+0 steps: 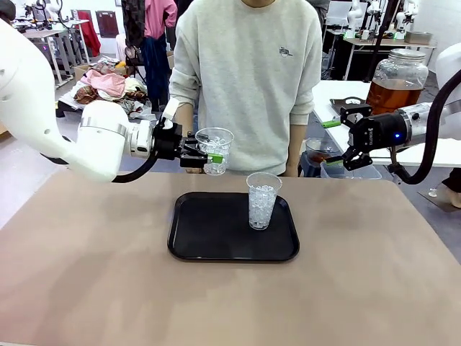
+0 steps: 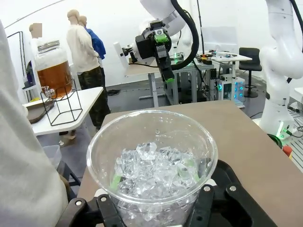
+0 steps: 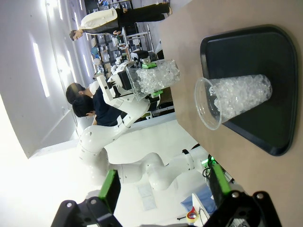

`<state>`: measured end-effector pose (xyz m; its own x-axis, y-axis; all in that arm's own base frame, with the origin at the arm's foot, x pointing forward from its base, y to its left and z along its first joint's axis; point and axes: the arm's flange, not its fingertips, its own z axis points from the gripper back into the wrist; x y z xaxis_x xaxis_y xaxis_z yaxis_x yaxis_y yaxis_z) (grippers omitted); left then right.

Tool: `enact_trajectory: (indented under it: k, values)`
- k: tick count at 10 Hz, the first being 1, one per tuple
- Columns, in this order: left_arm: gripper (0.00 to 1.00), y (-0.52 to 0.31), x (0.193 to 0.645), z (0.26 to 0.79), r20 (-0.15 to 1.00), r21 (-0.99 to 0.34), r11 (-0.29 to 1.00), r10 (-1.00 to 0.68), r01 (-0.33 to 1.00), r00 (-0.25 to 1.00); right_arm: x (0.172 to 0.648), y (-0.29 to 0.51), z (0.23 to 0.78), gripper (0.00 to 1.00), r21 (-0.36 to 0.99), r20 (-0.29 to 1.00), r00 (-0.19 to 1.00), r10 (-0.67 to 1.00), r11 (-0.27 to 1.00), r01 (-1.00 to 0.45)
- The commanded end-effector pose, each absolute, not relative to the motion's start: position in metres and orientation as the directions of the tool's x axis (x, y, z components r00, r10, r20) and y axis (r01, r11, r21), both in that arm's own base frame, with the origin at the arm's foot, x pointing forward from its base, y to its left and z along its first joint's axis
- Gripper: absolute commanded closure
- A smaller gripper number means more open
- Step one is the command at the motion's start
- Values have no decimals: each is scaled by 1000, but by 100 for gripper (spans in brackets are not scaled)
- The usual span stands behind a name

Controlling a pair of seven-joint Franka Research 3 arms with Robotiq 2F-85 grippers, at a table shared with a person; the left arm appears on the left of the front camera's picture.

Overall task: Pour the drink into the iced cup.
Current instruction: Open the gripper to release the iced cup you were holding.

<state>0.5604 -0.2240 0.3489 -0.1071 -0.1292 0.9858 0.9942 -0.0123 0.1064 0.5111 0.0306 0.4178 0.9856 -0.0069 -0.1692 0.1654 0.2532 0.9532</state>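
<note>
— Well, what is gripped by the left jaws?
— A clear, thin-walled plastic iced cup (image 1: 215,150), tapered and part-filled with chunky ice, is clamped between them by its wall and held above the tabletop (image 1: 86,274).
— And the right jaws?
— They are spread wide, with nothing between the green pads (image 3: 110,189).
— Where is the drink?
— The amber drink (image 1: 392,97) is kept in a round glass jar (image 1: 403,68) with a silver lid, beyond the right jaws. Its black wire stand (image 2: 61,111) is made out from the left wrist; from the front the base is hidden.
— Anything below the jaws?
— A second iced cup (image 1: 262,200) is stood upright on a matte black tray (image 1: 194,245).
</note>
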Motion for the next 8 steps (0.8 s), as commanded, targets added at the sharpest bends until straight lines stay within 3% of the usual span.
enact_trajectory:
  k: [1, 8]
  values:
    - [40, -226, 559, 351, 985, 118, -16, -127, 993, -119, 511, 31, 419, 0, 953, -169, 986, -8, 252, 165]
    - [40, -226, 559, 351, 985, 118, -16, -127, 993, -119, 511, 31, 419, 0, 953, -169, 986, -8, 252, 165]
